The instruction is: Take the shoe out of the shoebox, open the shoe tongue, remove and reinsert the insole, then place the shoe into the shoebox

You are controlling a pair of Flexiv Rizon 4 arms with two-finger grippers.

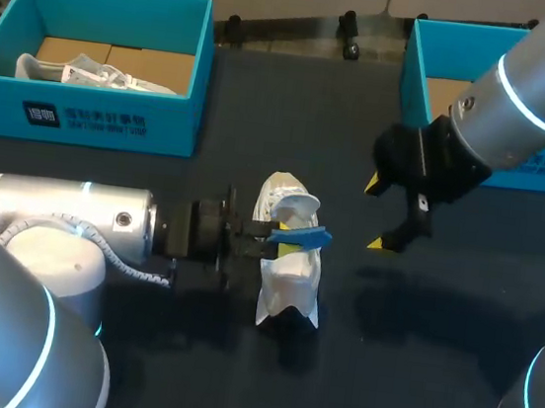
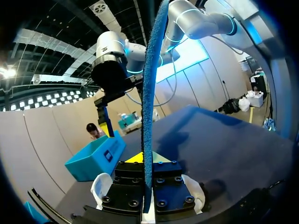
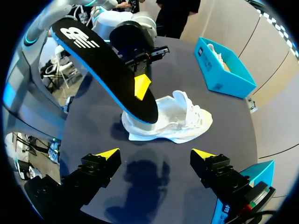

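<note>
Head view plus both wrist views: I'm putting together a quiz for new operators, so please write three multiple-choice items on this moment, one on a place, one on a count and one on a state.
1. Where is the insole relative to the white shoe?
A. Tucked flat inside it
B. Held over it by the left gripper
C. Lying beside it

2. How many teal shoeboxes does the head view show?
A. One
B. Two
C. Three

3. What state is the right gripper in?
A. Open, holding nothing
B. Shut on the shoe
C. Shut on the insole

Answers:
1 B, since the left wrist view shows the insole clamped edge-on between its own fingers.
2 B, since one box sits at each far side.
3 A, since the right wrist view shows its yellow tips wide apart with nothing between them.
</note>
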